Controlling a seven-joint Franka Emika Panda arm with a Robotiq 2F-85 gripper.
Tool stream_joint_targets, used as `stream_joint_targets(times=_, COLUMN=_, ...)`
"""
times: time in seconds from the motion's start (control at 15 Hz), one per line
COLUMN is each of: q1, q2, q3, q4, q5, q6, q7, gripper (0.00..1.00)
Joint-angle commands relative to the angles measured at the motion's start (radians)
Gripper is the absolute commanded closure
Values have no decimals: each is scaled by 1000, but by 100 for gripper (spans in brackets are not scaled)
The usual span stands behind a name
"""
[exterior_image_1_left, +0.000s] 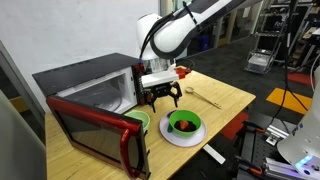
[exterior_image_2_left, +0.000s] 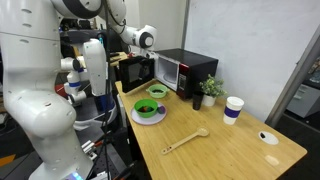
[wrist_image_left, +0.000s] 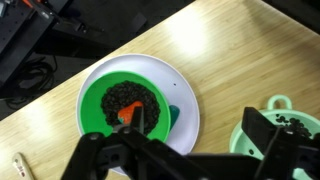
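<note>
1. I'm hovering over the green bowl (wrist_image_left: 128, 108), which sits on a white plate (wrist_image_left: 190, 100) near the front edge of the wooden surface (exterior_image_1_left: 225, 100). The bowl holds dark bits with an orange-red piece on top, as far as the wrist view tells.
2. My gripper (exterior_image_1_left: 163, 97) hangs released, fingers spread wide, holding nothing and touching nothing; in the wrist view one dark finger overlaps the bowl, the other the pale green bowl.
3. To do this well, I judge I should centre over the bowl's rim rather than its middle, come straight down, and keep one finger outside the wall and one inside, so the plate does not slide.
4. I'd go slowly: the plate is close to the edge of the surface, and a sideways nudge could push it off.
5. Just beside the plate lies a second, pale green bowl (wrist_image_left: 280, 130) with dark bits in it; I'd keep my fingers clear of it.
6. Count: two green bowls, one white plate.
7. Further out: one microwave (exterior_image_1_left: 90, 85) with its red-framed door (exterior_image_1_left: 95, 135) swung open, one wooden spoon (exterior_image_2_left: 185, 141), one paper cup (exterior_image_2_left: 233, 109), one small potted plant (exterior_image_2_left: 210, 88).
</note>
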Motion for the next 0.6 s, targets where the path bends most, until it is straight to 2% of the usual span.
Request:
stream_joint_targets(times=0.0, q1=-7, q2=-108, q3=4, q4=-120, q5=-116, q6=-23, q7=-81, gripper=0)
stream_joint_targets(times=0.27, q1=-21, q2=-217, q3=11, q4=-247, q5=-234, q6=25, q7=-180, gripper=0)
stream_joint_targets(times=0.47, q1=-42, q2=-285, q3=10, q4=-334, q5=-274, q6=136, q7=-226, gripper=0)
stream_joint_targets(times=0.53, q1=-33, q2=-219, q3=24, q4=-247, q5=-254, q6=60, q7=-178, gripper=0)
